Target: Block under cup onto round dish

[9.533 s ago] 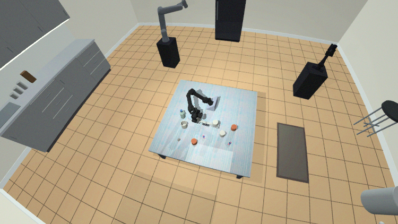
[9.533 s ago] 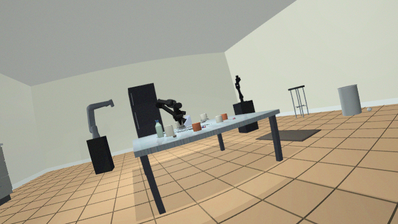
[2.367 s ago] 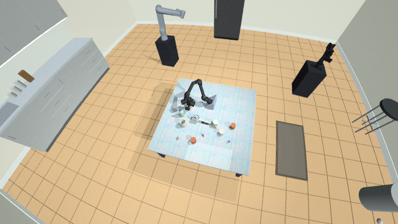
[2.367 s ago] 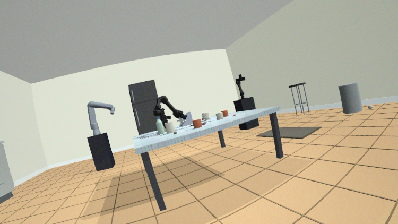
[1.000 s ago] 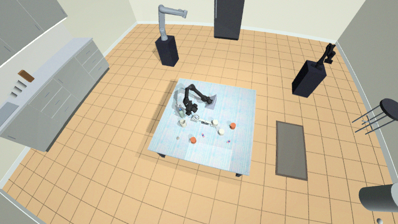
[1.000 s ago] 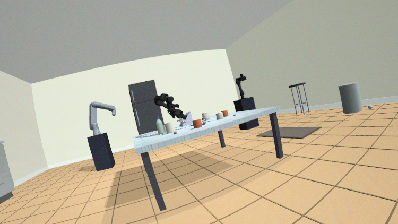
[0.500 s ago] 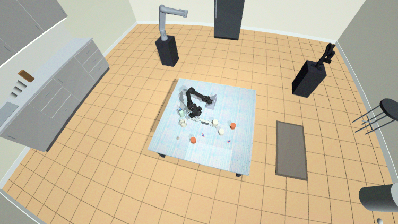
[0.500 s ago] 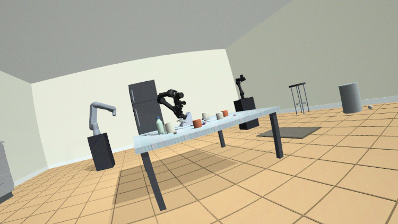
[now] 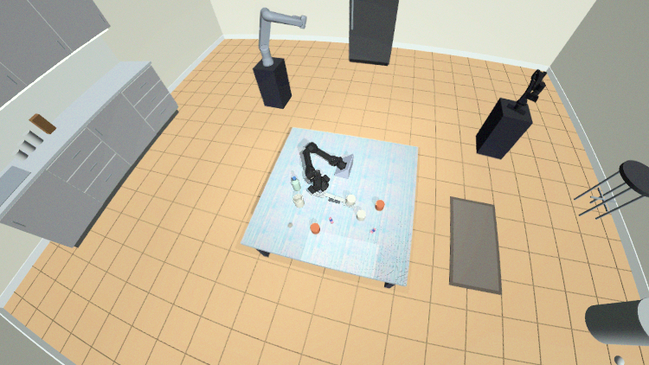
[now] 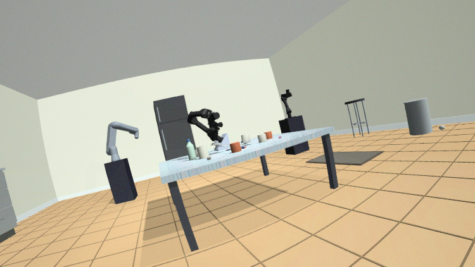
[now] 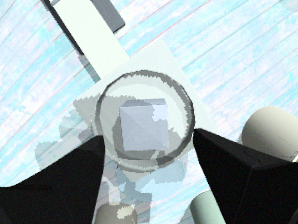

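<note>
Hovering above the grey block (image 11: 144, 128), claw (image 9: 318, 184) (image 10: 219, 125) (image 11: 149, 139) open.

Looks like I'm in some kitchen-lab mashup. There's a counter (image 9: 106, 86) with drawers under grey cabinets (image 9: 41, 35), plus a dark fridge (image 9: 373, 34) (image 10: 174, 126) by the wall, so that part's pure kitchen. But then two more arms sit on dark pedestals, a grey one (image 9: 264, 34) (image 10: 112, 137) and a black one (image 9: 529, 94) (image 10: 287, 105). Tiled floor (image 9: 204, 290) (image 10: 299, 225), tall stool (image 9: 635, 176) (image 10: 354, 101), and my table (image 9: 336, 247) (image 10: 292, 137) stands out in the open.
</note>
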